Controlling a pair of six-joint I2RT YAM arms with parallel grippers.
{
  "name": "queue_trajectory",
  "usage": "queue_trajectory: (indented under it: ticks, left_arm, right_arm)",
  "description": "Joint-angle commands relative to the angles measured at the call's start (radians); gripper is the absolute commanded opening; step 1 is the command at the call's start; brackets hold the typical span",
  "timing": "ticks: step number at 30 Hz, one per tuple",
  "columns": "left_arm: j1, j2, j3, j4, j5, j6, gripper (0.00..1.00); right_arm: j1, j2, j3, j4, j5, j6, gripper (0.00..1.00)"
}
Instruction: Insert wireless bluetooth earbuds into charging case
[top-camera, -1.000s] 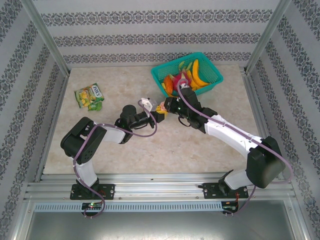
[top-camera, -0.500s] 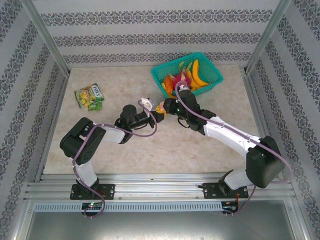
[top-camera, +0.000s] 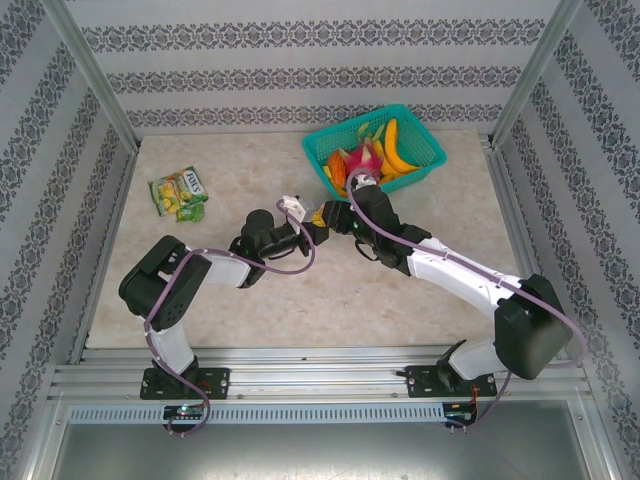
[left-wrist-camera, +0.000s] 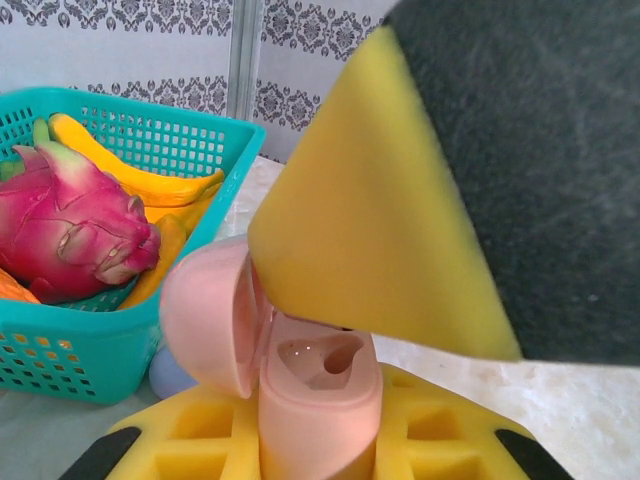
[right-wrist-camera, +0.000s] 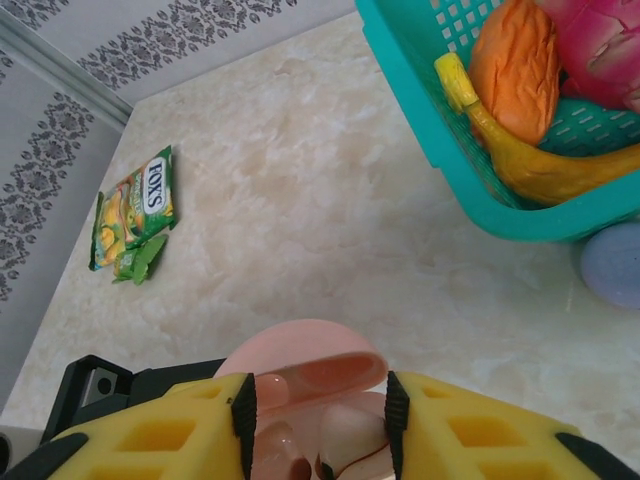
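In the air above the marble (top-camera: 250, 310) near the teal basket (top-camera: 432, 152), left gripper (left-wrist-camera: 320, 445) is pinching the pink case (left-wrist-camera: 315, 395), right gripper (right-wrist-camera: 320, 410) hovering spread-fingered over it.

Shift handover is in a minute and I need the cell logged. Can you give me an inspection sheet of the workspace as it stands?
Surface: beige marbled table, no spills seen.
Job's things: pink charging case open, lid up; pale shape inside, likely an earbud, unclear.
Clutter: teal basket of fruit; green candy packet; lilac round thing beside the basket.
Grippers: left gripper shut on the case; right gripper with jaws apart over it.
Cables: purple cables looped along both arms.
Surroundings: patterned walls, metal frame posts.
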Motion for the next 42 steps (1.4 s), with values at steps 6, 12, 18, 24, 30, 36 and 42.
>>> queue_trajectory:
  ticks: [6,12,18,24,30,36,42]
  left_arm:
    - [-0.010,-0.062,0.015,0.076,-0.019,0.027,0.00]
    - [0.000,-0.092,-0.029,0.092,-0.075,0.046,0.00]
    - [0.069,-0.194,-0.092,0.046,-0.151,0.065,0.00]
    - [0.185,-0.323,-0.120,-0.039,-0.178,0.062,0.00]
    - [0.275,-0.419,-0.107,-0.143,-0.197,0.059,0.00]
    - [0.333,-0.474,-0.099,-0.194,-0.212,0.054,0.00]
    - [0.389,-0.509,-0.095,-0.214,-0.227,0.029,0.00]
  right_arm:
    - [-0.031,-0.069,0.047,-0.067,-0.075,0.021,0.51]
    - [-0.070,-0.155,0.059,-0.117,-0.113,0.062,0.62]
    - [-0.078,-0.205,0.022,-0.198,-0.120,0.064,0.63]
    - [-0.031,-0.091,0.007,-0.204,-0.121,0.038,0.63]
    - [0.080,0.137,0.139,-0.228,-0.099,-0.056,0.62]
    - [0.157,0.381,0.310,-0.244,-0.121,-0.193,0.60]
    - [0.199,0.564,0.449,-0.250,-0.182,-0.317,0.56]
